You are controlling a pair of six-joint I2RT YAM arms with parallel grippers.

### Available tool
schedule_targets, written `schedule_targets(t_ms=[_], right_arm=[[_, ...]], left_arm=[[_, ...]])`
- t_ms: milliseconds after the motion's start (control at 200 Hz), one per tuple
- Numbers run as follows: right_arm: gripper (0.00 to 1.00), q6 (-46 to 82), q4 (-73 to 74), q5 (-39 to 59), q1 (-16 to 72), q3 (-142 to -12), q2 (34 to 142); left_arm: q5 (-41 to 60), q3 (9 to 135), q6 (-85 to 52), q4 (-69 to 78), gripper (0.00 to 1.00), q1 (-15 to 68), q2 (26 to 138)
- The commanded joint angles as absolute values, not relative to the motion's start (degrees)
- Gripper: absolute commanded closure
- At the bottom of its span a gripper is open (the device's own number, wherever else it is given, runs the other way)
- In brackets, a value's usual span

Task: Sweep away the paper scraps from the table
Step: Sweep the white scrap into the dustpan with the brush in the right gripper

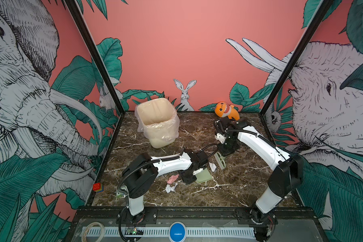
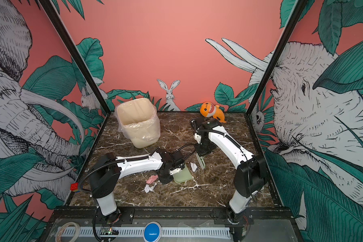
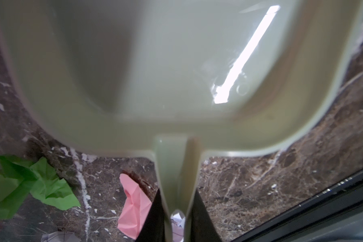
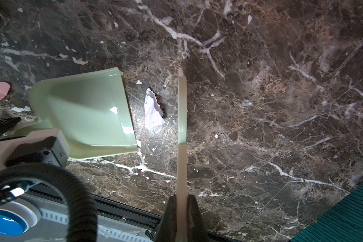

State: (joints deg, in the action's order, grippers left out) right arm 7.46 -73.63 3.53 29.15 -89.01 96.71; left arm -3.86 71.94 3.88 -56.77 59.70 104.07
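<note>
Right wrist view: right gripper (image 4: pixel 181 199) clamps brush (image 4: pixel 181 109), left gripper (image 3: pixel 177 197) clamps pan (image 4: pixel 88 113); best keep brush low, pushing scrap (image 4: pixel 153 112) straight in.

1 paper scrap (image 4: pixel 153 110): between dustpan (image 4: pixel 82 111) and brush (image 4: pixel 181 109) | bin (image 1: pixel 157 130): behind them, on table (image 1: pixel 239 188)

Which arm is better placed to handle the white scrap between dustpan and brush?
Right. The right gripper, shut on the brush, has the white scrap between brush and dustpan; a short push should sweep it in. The left gripper just holds the dustpan.
</note>
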Motion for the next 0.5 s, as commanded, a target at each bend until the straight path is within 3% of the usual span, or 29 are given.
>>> schedule_targets(t_ms=[0, 495], right_arm=[[1.0, 7.65, -74.88, 3.96, 29.93, -90.15, 97.65], [1.0, 9.7, -72.7, 9.66, 33.34, -89.38, 97.47]], left_arm=[[-3.75, 73.97, 4.66, -60.16, 0.87, 60.03, 104.54], [-3.49, 75.87, 5.47, -61.08, 0.87, 60.03, 106.61]])
